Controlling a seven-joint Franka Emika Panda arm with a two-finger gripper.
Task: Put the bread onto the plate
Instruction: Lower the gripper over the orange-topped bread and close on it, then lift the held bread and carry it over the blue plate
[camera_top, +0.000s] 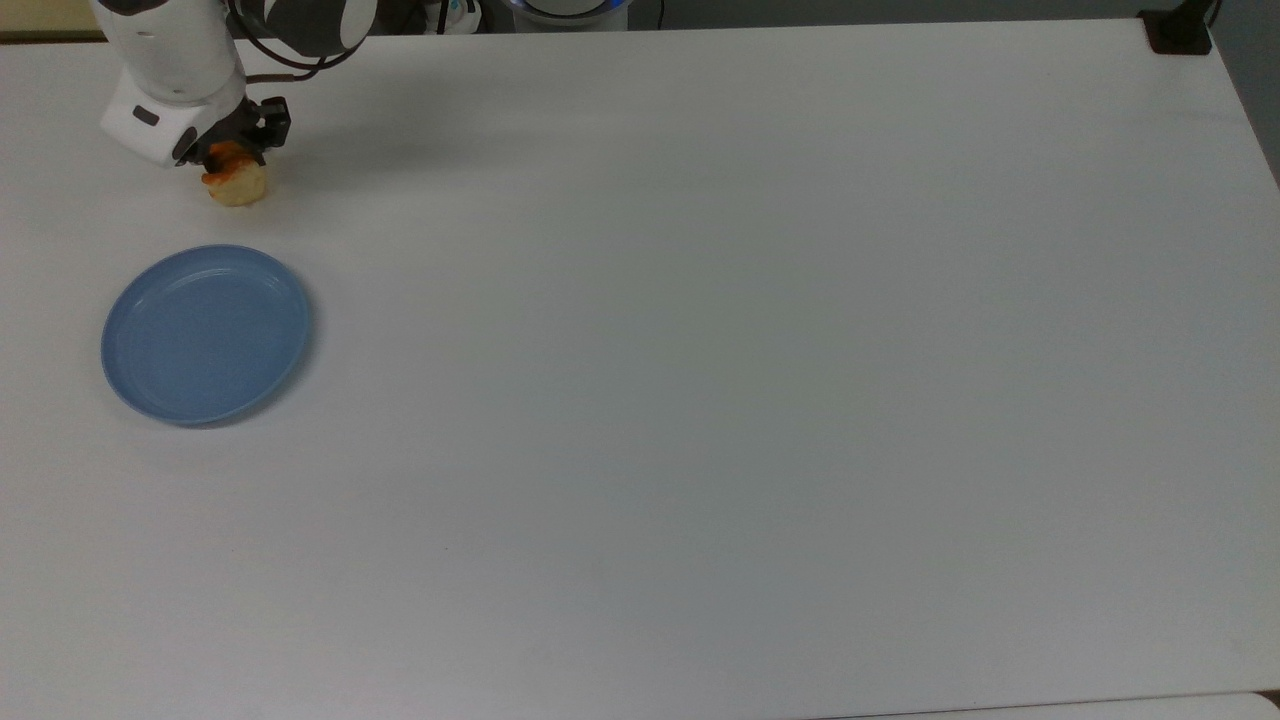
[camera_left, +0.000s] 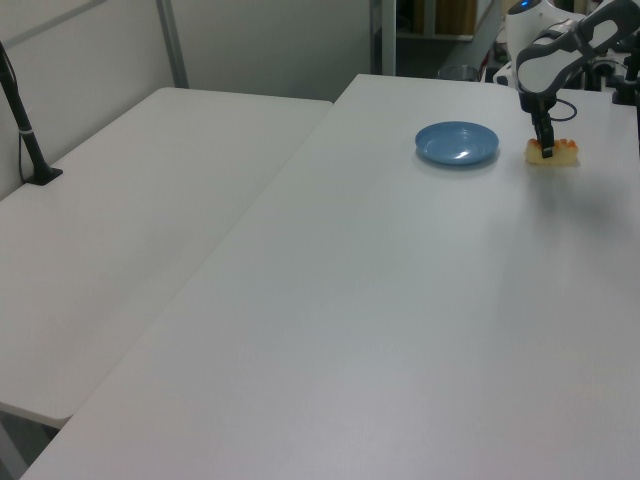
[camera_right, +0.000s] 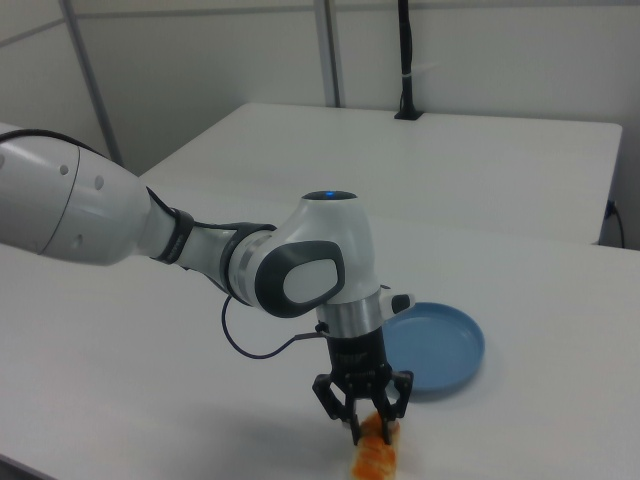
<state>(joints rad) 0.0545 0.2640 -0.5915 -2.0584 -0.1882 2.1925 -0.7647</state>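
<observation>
The gripper is down at the table, with its fingers standing on both sides of the bread. They look open around the bun and not yet pressed onto it, though the exact contact is hard to judge. The bread lies on the table at the far left corner in the top view, and the arm covers most of it there. In the right view the gripper sits over the far end of the bun, and the near end sticks out toward the camera. The plate stands empty, near the bread but apart from it, on the near side of it in the top view.

The first risk, as I judge it, is the off-centre hold. If the fingers close near one end, the free end can hang down when the bun is lifted, and it may turn or slip out on the way to the plate.

The second risk is the closing itself. The bun looks soft, so a strong squeeze can deform it, and a weak one can lose it.

The third risk is at the plate. A tilted bun may touch the raised rim and roll back onto the table.
</observation>
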